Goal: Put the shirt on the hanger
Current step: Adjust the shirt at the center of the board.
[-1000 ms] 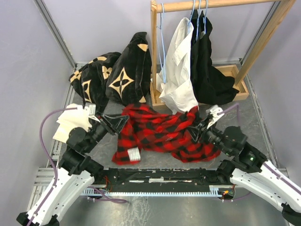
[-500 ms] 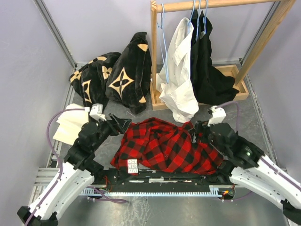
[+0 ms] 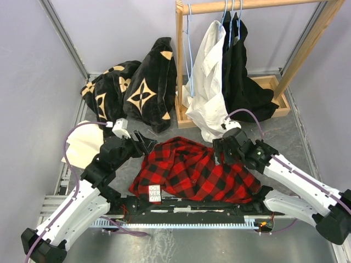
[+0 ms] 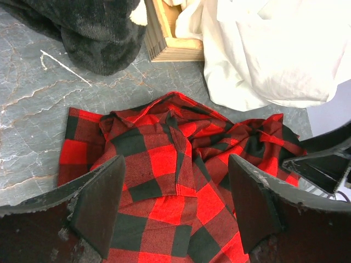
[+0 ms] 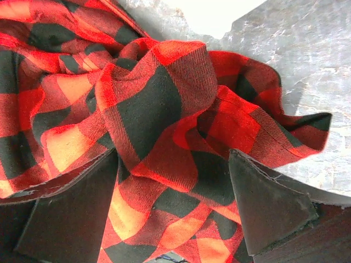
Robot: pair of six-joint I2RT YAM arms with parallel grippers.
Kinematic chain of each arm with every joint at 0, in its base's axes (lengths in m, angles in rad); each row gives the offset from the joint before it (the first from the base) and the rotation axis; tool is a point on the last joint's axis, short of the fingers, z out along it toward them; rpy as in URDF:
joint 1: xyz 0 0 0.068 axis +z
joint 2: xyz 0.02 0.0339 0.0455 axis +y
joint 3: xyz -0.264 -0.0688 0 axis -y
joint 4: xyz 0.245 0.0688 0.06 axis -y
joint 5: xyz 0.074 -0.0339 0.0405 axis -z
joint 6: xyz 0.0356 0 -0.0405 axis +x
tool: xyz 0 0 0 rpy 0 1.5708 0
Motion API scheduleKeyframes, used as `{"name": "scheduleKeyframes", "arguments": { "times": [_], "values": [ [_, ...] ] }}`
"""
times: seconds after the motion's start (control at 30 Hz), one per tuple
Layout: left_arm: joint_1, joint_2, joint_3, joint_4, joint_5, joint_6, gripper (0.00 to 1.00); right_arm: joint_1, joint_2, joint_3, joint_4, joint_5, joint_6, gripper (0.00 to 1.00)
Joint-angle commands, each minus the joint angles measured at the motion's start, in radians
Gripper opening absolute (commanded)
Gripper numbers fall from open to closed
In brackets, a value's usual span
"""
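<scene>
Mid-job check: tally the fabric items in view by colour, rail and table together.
Red-and-black plaid shirt: 1
White shirt on the rail: 1
Plain black garment on the rail: 1
Black fabric with tan motifs: 1 heap, pieces not separable
White folded item, far left: 1, cloth or paper unclear
Total: 5

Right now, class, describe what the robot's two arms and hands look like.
Left arm and right arm: white links, black joints, a purple cable looping to each wrist. Left hand and right hand: black, with dark wedge-shaped fingers.
</scene>
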Motion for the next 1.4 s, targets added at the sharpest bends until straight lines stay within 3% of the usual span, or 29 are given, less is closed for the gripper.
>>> {"name": "scheduleKeyframes", "arguments": {
  "times": [0.0,0.1,0.17,0.3,0.47,0.5,0.93,1.37],
  "values": [
    [0.005,-0.040,0.020,0.026,0.012,0.012,0.81,-0.065,0.038,-0.016,0.076,-0.201,-0.071,0.89],
    [0.005,-0.049,0.012,0.022,0.012,0.011,0.81,-0.075,0.017,-0.047,0.165,-0.359,-0.090,0.86],
    [0.005,-0.050,0.010,0.022,0.012,0.012,0.81,-0.074,-0.015,-0.067,0.245,-0.499,-0.098,0.77],
    [0.005,-0.044,0.008,0.028,0.012,0.009,0.81,-0.074,-0.095,-0.107,0.386,-0.704,-0.069,0.51],
    [0.005,-0.038,0.007,0.028,0.015,0.010,0.81,-0.074,-0.157,-0.118,0.468,-0.757,-0.034,0.05],
    [0.005,-0.039,0.007,0.025,0.013,0.010,0.81,-0.074,-0.173,-0.116,0.477,-0.744,-0.024,0.01],
    [0.005,-0.039,0.013,0.012,0.006,0.006,0.79,-0.074,-0.398,0.146,0.353,-0.444,-0.077,0.00],
    [0.006,0.005,0.030,0.021,0.018,0.022,0.77,-0.074,-0.445,0.487,0.230,-0.349,-0.256,0.00]
  ]
}}
